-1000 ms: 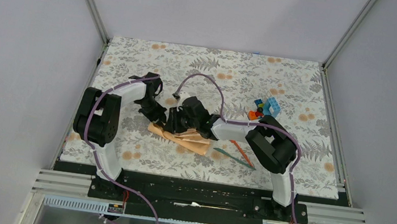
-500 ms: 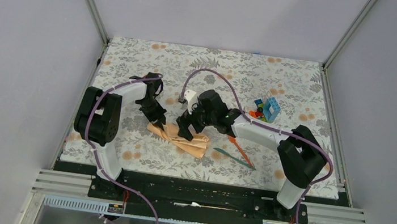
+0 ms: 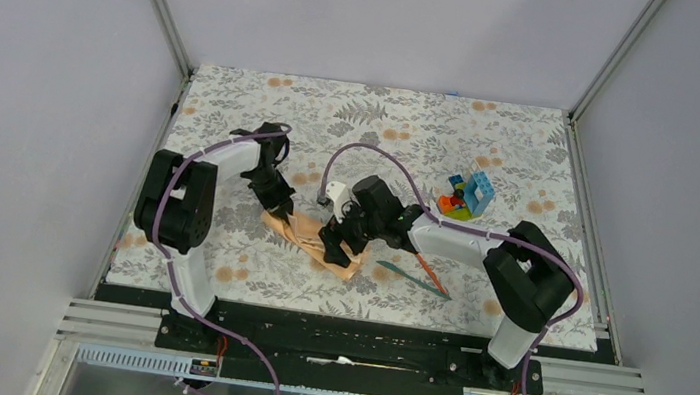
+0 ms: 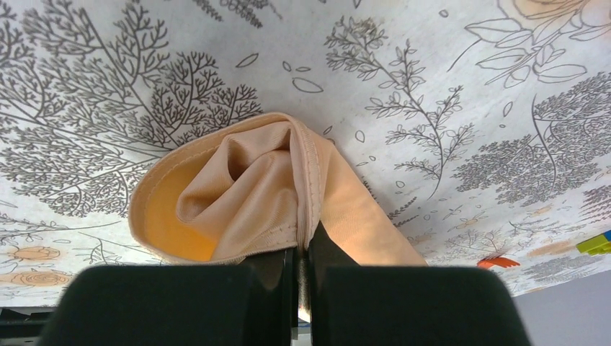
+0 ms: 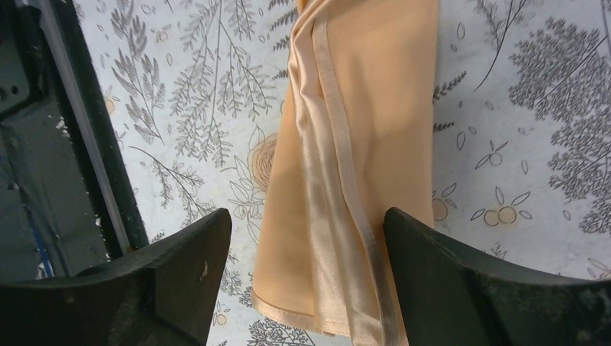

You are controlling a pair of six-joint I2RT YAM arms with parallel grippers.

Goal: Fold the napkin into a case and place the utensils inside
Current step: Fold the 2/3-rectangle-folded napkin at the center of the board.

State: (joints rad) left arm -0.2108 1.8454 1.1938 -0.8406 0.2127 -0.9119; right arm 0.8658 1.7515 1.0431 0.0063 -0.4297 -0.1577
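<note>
The peach-orange napkin [image 3: 313,241] lies on the mat as a narrow folded band, slanting from far left to near right. My left gripper [image 3: 281,211] is shut on the hem at the napkin's far-left end [image 4: 245,194], which bulges into an open loop there. My right gripper [image 3: 333,249] hangs open just above the napkin's near-right end [image 5: 360,144], one finger [image 5: 180,267] on each side of the band and neither touching it. The utensils lie to the right of the napkin: the orange one [image 3: 424,265] and the teal one [image 3: 413,279].
The floral mat [image 3: 385,121] covers the table. A cluster of multicoloured toy blocks [image 3: 467,194] stands at the back right. The black front rail [image 5: 79,144] runs close to the napkin's near end. Grey walls enclose the table on three sides.
My right gripper has opened, let go of the napkin and moved to its near-right end. The left gripper has stayed shut on the hem, shifting slightly.
</note>
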